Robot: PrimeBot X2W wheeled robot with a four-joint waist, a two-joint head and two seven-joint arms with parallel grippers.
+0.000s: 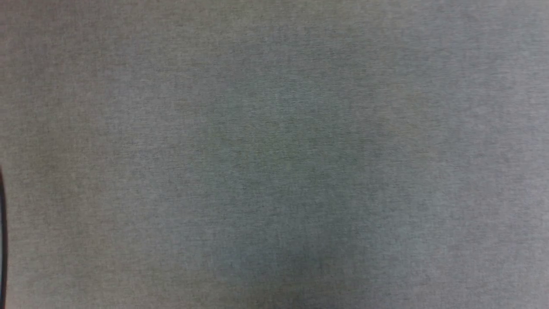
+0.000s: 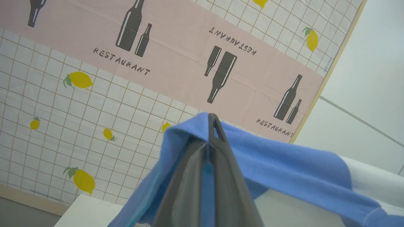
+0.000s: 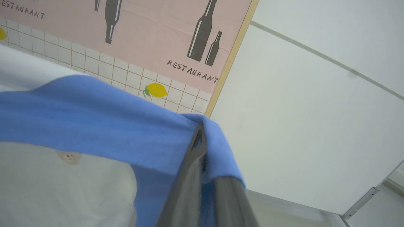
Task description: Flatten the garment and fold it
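In the head view a grey surface (image 1: 274, 128) with a fine mottled grain lies flat. It is darker toward 6 o'clock, and a thin dark curved edge (image 1: 2, 240) stands at about 8 o'clock. Whether this grey surface is the worktop, I cannot tell. In the left wrist view a white object (image 2: 85, 212) shows one corner at 7 o'clock. The garment (image 2: 268, 164) hangs in front of it toward 5 o'clock; whether they touch is not clear.

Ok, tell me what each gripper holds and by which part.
Both hold the garment: the left gripper pinches a blue fold, the right gripper blue cloth beside the white body.
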